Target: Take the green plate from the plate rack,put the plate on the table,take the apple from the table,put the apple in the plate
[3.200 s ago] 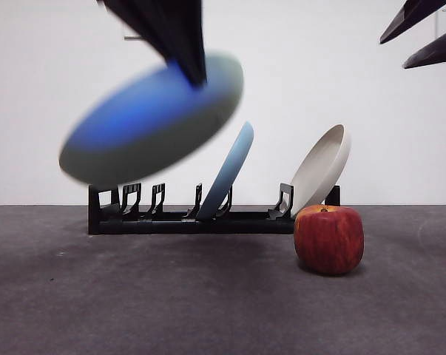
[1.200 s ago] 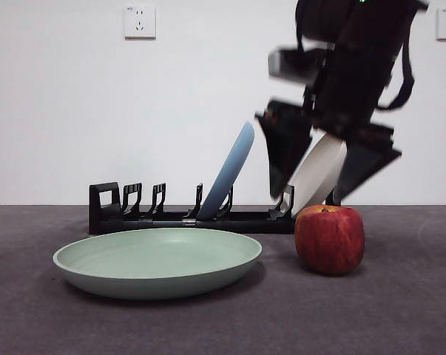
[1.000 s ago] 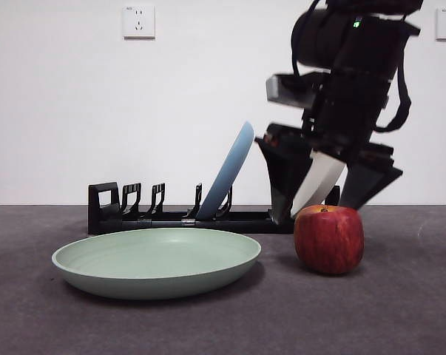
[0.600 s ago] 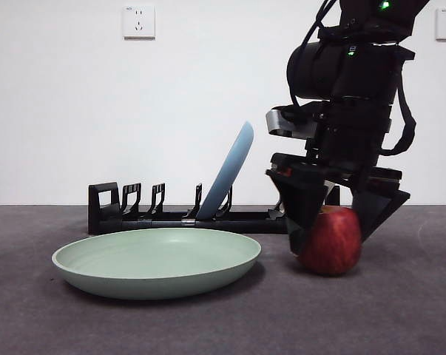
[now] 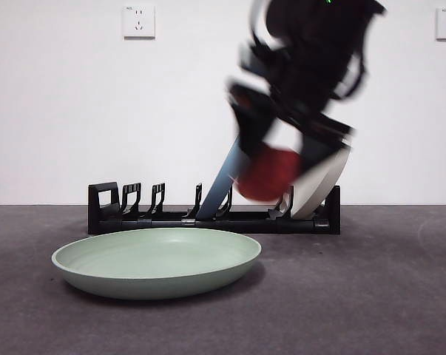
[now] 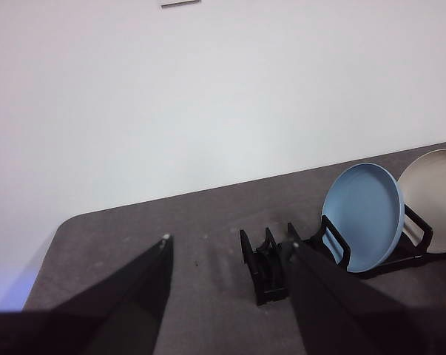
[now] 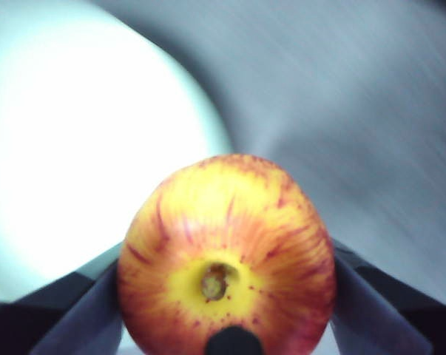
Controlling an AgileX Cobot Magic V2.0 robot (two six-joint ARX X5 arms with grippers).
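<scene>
The right tool (image 7: 226,325) grips the red apple (image 5: 269,174) in the air, above the plate rack (image 5: 208,220). The green plate (image 5: 156,261) lies on the tabletop (image 5: 370,296) before the rack. The left tool (image 6: 230,296) gapes empty.

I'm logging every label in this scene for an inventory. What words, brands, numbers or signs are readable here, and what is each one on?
None can be read.
The wall sockets carry only a tiny mark, too small to read.
The green plate, the apple, the plate rack, the blue plate and the beige plate show no lettering.
</scene>
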